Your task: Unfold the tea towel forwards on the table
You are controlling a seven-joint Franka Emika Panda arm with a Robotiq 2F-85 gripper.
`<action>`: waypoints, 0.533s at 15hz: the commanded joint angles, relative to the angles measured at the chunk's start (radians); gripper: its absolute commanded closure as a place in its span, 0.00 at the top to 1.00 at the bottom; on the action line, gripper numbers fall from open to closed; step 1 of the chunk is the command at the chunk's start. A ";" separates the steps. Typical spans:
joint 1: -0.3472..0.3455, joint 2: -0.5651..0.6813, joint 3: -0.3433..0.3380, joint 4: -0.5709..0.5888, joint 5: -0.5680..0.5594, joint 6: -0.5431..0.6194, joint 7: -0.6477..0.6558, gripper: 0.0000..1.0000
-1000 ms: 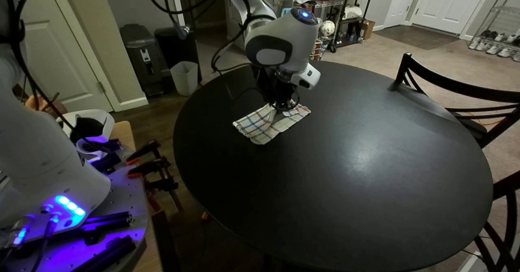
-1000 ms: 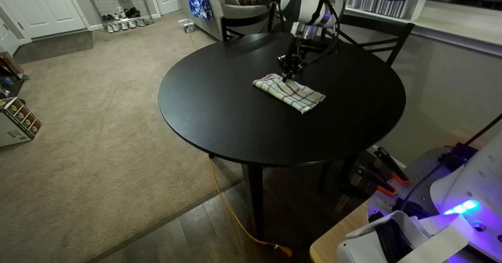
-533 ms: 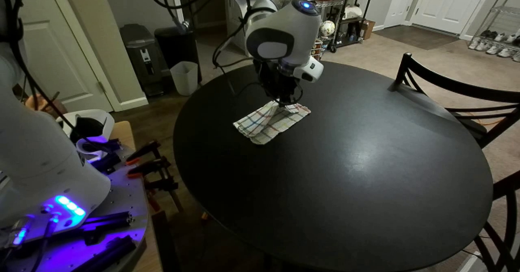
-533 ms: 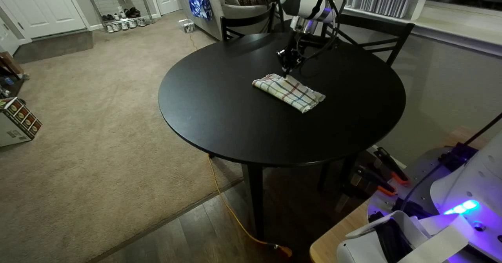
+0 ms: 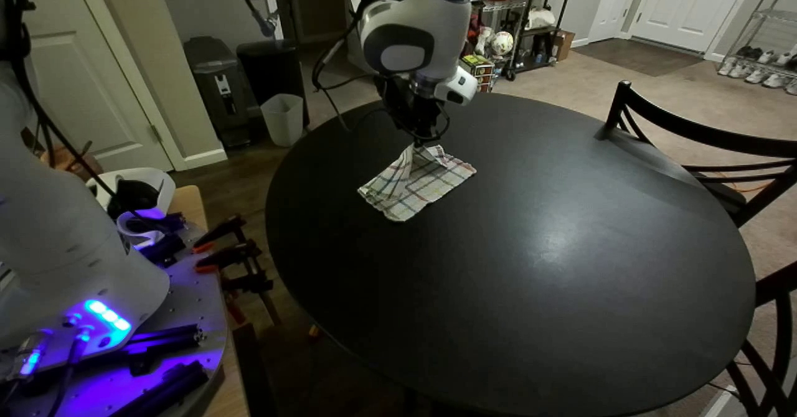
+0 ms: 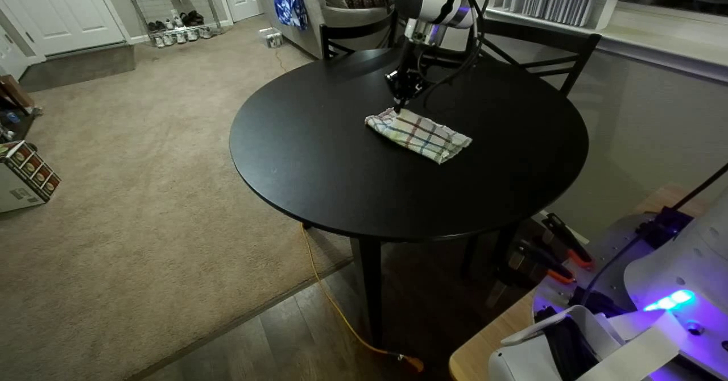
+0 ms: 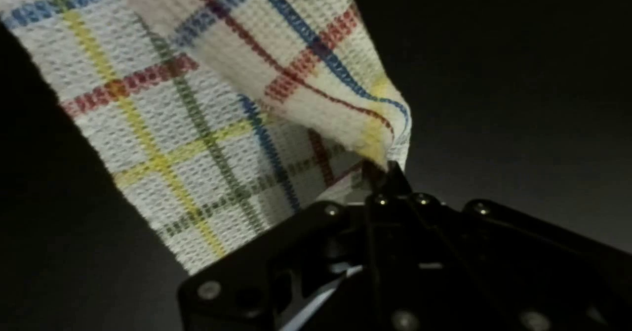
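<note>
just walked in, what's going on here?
A robot arm is handling a checked tea towel, apparently to unfold it on the round black table. Its gripper is closed on the towel's upper layer and holds that bit raised off the tabletop. The lower layer lies on the table. The towel is not yet opened out.
</note>
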 commanded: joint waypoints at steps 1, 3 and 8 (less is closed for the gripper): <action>0.040 -0.048 0.032 -0.071 -0.005 -0.001 0.007 0.00; 0.072 -0.037 0.045 -0.077 -0.017 -0.006 0.014 0.00; 0.171 0.006 0.033 -0.085 -0.088 0.056 0.069 0.00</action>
